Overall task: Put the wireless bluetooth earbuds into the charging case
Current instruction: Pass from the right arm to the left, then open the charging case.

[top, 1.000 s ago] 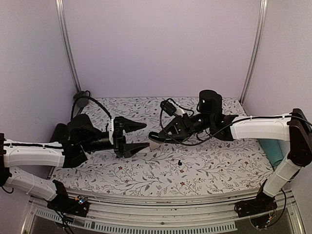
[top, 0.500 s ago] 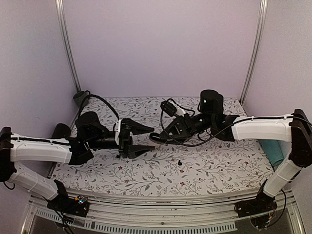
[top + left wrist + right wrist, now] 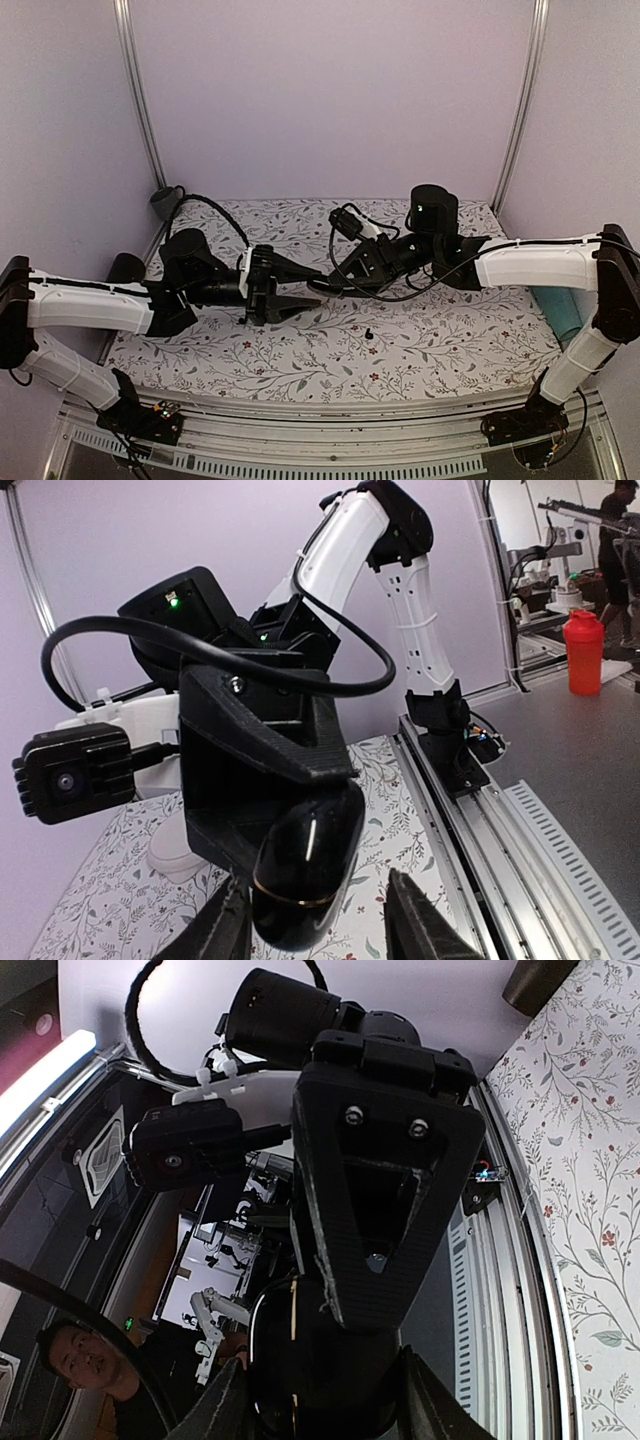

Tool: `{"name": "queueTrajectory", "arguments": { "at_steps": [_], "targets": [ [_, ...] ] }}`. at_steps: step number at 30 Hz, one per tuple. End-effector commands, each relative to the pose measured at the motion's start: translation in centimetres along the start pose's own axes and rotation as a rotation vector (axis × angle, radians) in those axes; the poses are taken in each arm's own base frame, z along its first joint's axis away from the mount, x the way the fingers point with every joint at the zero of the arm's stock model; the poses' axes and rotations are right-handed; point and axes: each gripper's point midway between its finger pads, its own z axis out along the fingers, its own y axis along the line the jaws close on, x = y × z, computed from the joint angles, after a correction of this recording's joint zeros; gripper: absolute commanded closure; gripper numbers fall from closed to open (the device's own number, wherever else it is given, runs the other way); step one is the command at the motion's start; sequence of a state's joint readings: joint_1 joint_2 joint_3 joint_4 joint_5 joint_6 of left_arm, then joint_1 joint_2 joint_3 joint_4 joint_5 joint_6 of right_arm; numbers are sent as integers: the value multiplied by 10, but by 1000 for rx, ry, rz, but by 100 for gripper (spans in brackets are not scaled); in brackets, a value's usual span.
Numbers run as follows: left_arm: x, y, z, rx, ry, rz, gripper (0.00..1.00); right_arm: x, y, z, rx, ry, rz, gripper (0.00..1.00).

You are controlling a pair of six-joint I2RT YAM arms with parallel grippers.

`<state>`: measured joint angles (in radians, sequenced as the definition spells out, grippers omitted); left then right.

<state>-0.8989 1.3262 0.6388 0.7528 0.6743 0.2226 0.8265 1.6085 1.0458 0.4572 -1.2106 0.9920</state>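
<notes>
From above, the two arms meet nose to nose over the middle of the bench (image 3: 450, 340); the left pincer (image 3: 316, 287) and right pincer (image 3: 323, 282) overlap there, so the case is lost among the black fingers; one earbud (image 3: 369, 333) lies loose on the bench, nearer the front edge and to the right of both pincers, so closer to the right arm; I can see a second one just below the base of the left pincer. Through the left wrist camera, the charging case (image 3: 305, 865) sits glossy in the right pincer's clench, its long axis tilted up to the right; it lies dead ahead between the left fingers (image 3: 228, 932), which straddle it unclenched, one close against it, the other showing a gap. The right wrist camera shows its own fingers pressed on a dark bulk; the case, I'd judge.
</notes>
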Motion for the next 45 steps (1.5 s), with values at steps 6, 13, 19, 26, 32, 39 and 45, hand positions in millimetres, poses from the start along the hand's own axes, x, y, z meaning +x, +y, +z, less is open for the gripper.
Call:
{"name": "queueTrajectory", "arguments": {
  "at_steps": [6, 13, 19, 26, 32, 39, 45],
  "targets": [
    [-16, -4, 12, 38, -53, 22, 65, 4, 11, 0, -19, 9, -30, 57],
    [-14, -1, 14, 27, -38, 12, 95, 1, 8, 0, 1, -16, -26, 52],
    [-8, 4, 10, -14, -23, -53, 100, -12, -11, -6, 150, -108, -35, 25],
    [24, 11, 0, -75, 83, -330, 100, -26, -25, -33, 555, -272, -341, 15],
    [36, 0, -9, -29, 120, -531, 100, -16, -22, -11, 709, -246, -581, 22],
    [26, -4, -16, 5, 94, -553, 100, -16, -32, -8, 749, -208, -612, 44],
    [21, -5, -12, 41, 91, -549, 100, -10, -43, -10, 775, -179, -594, 50]
  ]
}}
